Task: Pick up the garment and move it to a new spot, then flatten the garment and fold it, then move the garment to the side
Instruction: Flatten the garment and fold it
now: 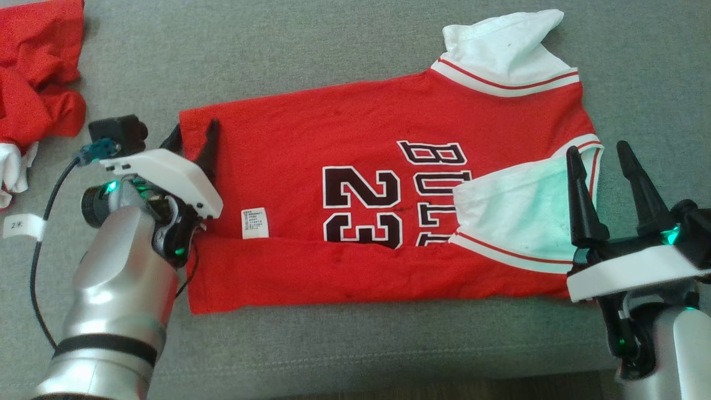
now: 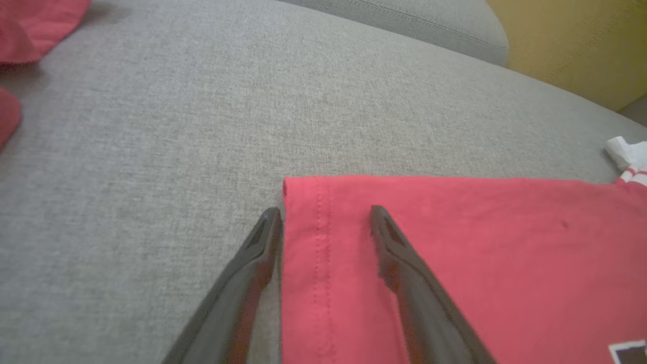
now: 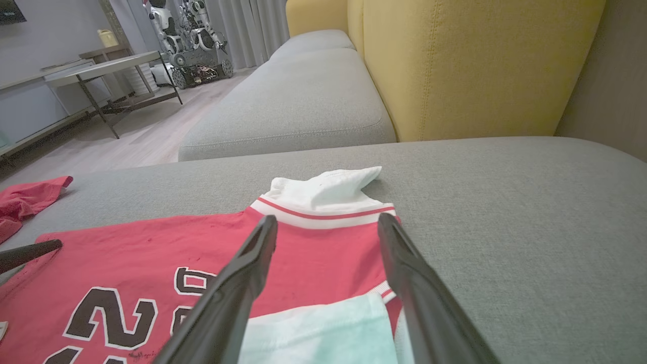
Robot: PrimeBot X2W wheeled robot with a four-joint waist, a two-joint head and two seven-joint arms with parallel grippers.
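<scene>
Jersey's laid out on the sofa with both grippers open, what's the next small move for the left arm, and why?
Probably close the left gripper on the jersey hem. Its open fingers straddle that edge near the far corner, one on the grey cushion, one on red cloth, so a pinch there should start the next fold. The right gripper hangs open by the white sleeve.
</scene>
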